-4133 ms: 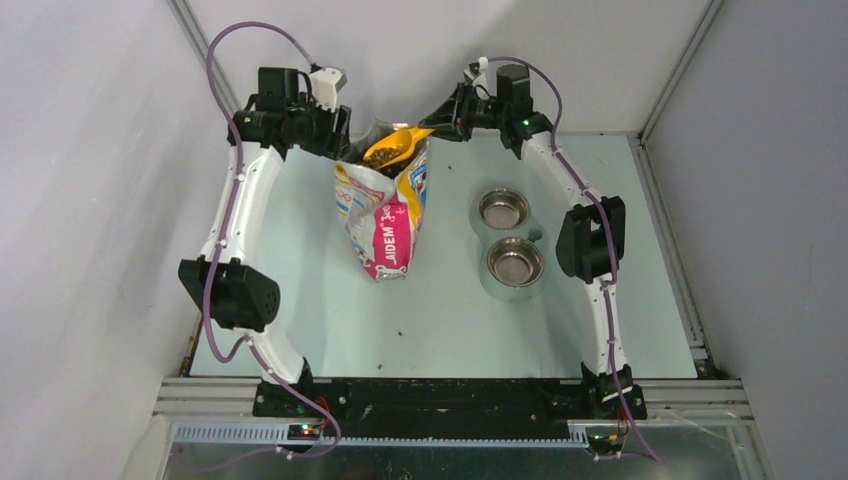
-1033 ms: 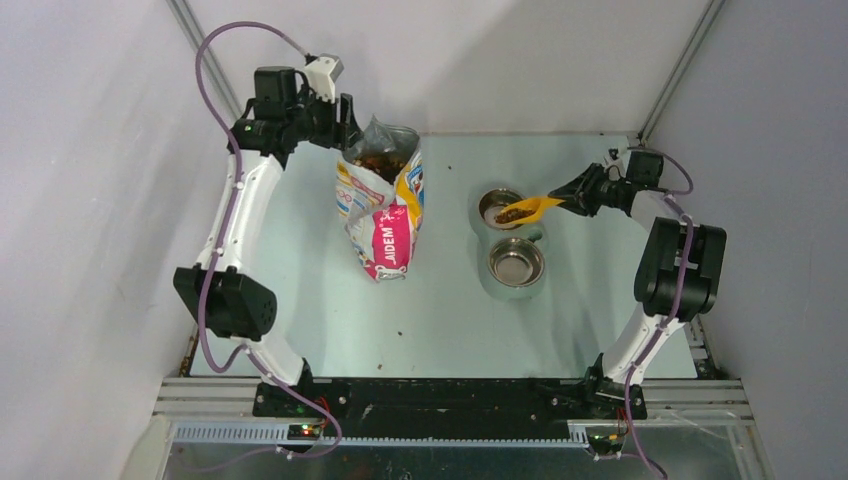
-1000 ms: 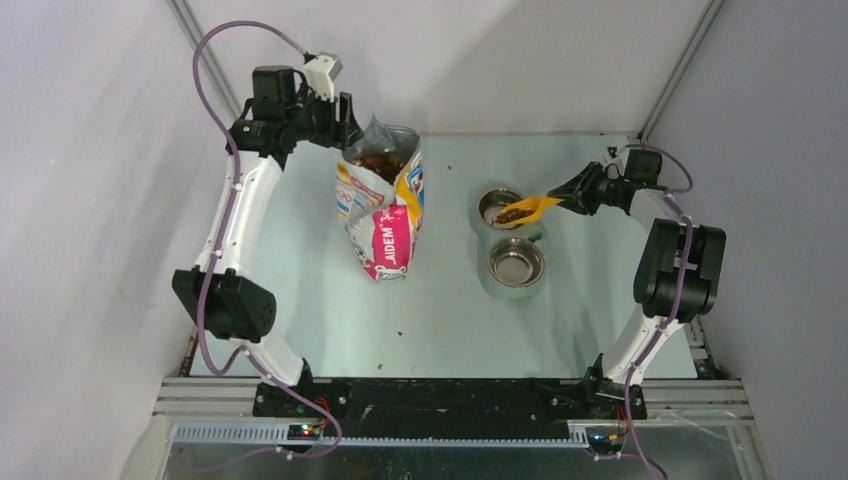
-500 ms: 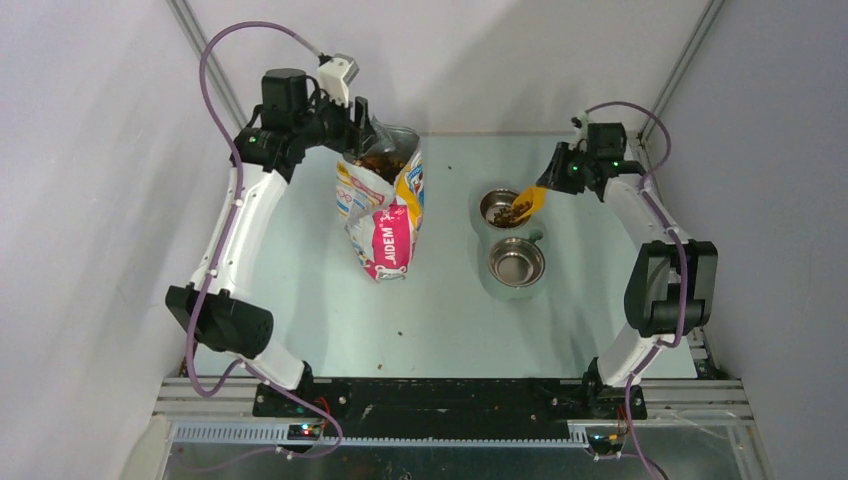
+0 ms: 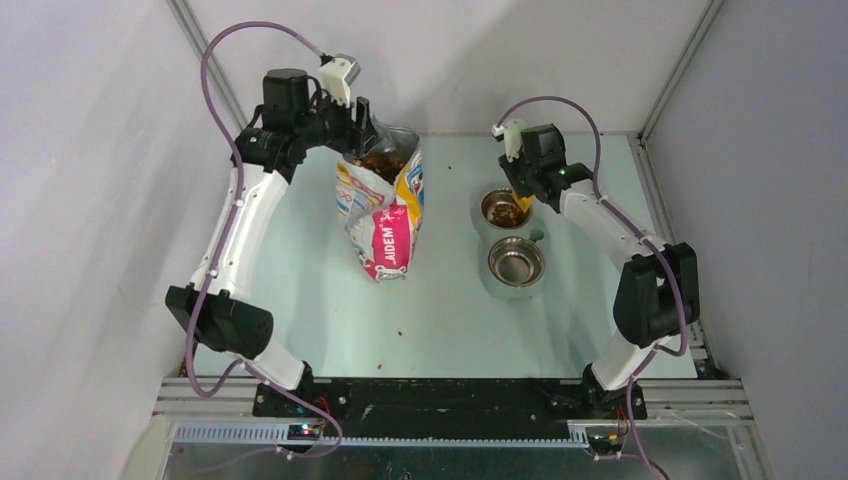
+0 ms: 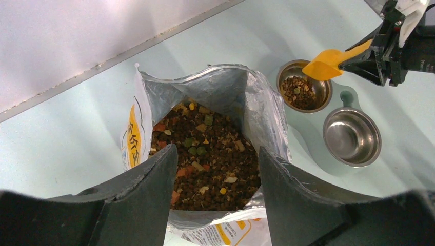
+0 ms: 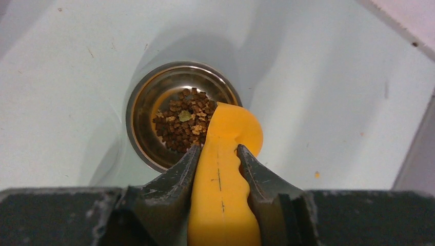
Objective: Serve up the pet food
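Pet food lies as a small brown heap in the far steel bowl; the heap also shows in the left wrist view. More kibble fills the open printed bag. My right gripper is shut on the handle of the yellow scoop, which is tipped downward over the far bowl's right rim. From above, the right gripper hangs just behind that bowl. My left gripper is open, its fingers spread above the bag's mouth at the back left.
An empty steel bowl sits right in front of the filled one, in the same pale holder. The bag stands upright left of centre. A few stray pellets lie on the table. Walls close off the back and sides.
My right arm swung the loaded scoop in over the far bowl and tipped it; the kibble dropped into the bowl. The left arm shifted slightly at the bag.
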{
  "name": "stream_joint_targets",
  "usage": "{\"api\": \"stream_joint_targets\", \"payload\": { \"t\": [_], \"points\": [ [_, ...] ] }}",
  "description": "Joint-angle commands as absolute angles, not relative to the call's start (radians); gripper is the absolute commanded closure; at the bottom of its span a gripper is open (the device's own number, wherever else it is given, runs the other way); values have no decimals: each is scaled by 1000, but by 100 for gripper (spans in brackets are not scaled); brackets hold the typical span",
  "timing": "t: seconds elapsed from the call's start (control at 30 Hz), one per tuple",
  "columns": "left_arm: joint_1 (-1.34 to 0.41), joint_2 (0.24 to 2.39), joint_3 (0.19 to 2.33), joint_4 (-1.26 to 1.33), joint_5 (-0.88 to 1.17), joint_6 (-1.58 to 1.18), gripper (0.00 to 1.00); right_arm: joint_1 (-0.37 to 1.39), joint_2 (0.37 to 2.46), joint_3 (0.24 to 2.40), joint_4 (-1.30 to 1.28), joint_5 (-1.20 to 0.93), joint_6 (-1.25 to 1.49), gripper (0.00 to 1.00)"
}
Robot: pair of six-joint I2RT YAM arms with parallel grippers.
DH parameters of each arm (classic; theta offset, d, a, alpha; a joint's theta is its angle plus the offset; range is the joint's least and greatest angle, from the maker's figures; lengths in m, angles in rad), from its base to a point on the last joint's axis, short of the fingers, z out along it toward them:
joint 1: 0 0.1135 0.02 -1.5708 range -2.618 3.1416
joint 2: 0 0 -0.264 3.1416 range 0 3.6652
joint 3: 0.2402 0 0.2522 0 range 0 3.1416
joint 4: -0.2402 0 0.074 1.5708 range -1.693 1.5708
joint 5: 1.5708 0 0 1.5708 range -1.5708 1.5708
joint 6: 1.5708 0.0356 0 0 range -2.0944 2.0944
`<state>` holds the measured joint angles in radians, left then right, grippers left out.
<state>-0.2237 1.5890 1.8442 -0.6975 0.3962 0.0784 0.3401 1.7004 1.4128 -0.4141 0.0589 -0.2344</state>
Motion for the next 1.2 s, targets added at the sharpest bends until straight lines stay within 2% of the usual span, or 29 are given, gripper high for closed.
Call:
{"api": "stream_joint_targets", "payload": {
  "t": [0.0, 0.23, 0.47, 0.57, 0.67, 0.7, 0.77, 0.93, 1.17],
  "points": [
    [-229, 1536, 1834, -675, 398, 87, 34, 358, 1624, 1471, -379, 152, -354, 100],
    [-228, 1540, 1828, -666, 378, 78, 34, 332, 1608, 1526, -429, 90, -291, 100],
    [-228, 1559, 1845, -652, 131, 64, 32, 172, 1655, 1733, -530, -359, 70, 100],
    [-227, 1575, 1854, -659, 60, 68, 32, 153, 1694, 1852, -496, -483, 217, 100],
    [-224, 1599, 1861, -666, 35, 47, 30, 143, 1710, 1887, -373, -631, 492, 100],
    [-215, 1606, 1869, -673, 47, 18, 30, 143, 1722, 1896, -303, -652, 603, 100],
    [-201, 1619, 1873, -675, 72, -38, 30, 170, 1744, 1936, -261, -672, 653, 100],
    [-198, 1641, 1870, -680, 66, -64, 31, 273, 1820, 2072, -227, -665, 653, 100],
    [-198, 1641, 1844, -690, 71, -58, 33, 355, 1886, 2140, -242, -625, 603, 100]
  ]
}}
